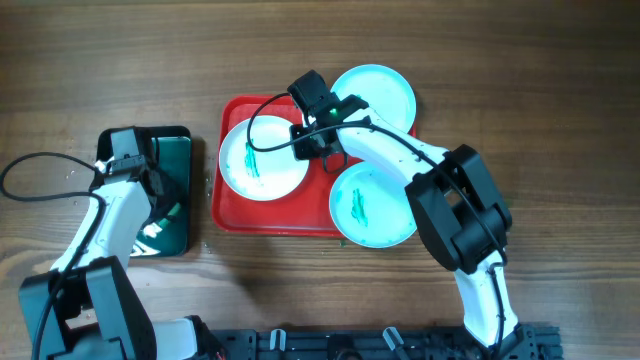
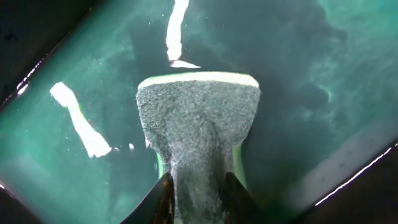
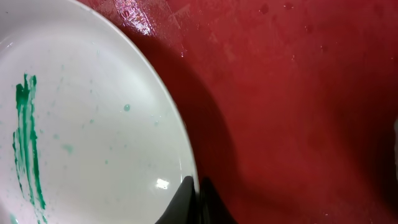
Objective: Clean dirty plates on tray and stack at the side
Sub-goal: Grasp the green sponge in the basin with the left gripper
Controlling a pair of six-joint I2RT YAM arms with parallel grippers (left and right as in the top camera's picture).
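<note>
We judge the step in hand to be the pick-up of the first dirty plate for washing. The right gripper [image 3: 196, 200] is closed on the right-hand rim of the left plate [image 3: 87, 124], one finger above and one below the edge, and the plate lies flat on the red tray [image 3: 292, 93]. A green smear [image 3: 28, 143] runs down the plate's face, so it is not yet cleaned. In the overhead view the left plate [image 1: 263, 160] occupies the left half of the tray [image 1: 232, 215]. The near plate [image 1: 372, 205], also smeared green, overhangs the tray's near right corner. The far plate [image 1: 373, 95] overhangs the far right corner and shows a bit of green beside the gripper. The left gripper [image 2: 196, 186] is poised around the sponge [image 2: 198, 118], which lies in the dark basin [image 2: 323, 62] of greenish liquid just left of the tray. Nothing is stacked at the side yet, so we place the task near its start. The next move calls for tilting or lifting the gripped plate while keeping the pinch firm on a thin, wet rim. We would then bring the sponge out of the basin to the smear and wipe along its length. The risk we foresee is the plate slipping or pivoting in the pinch once the sponge presses on it.
</note>
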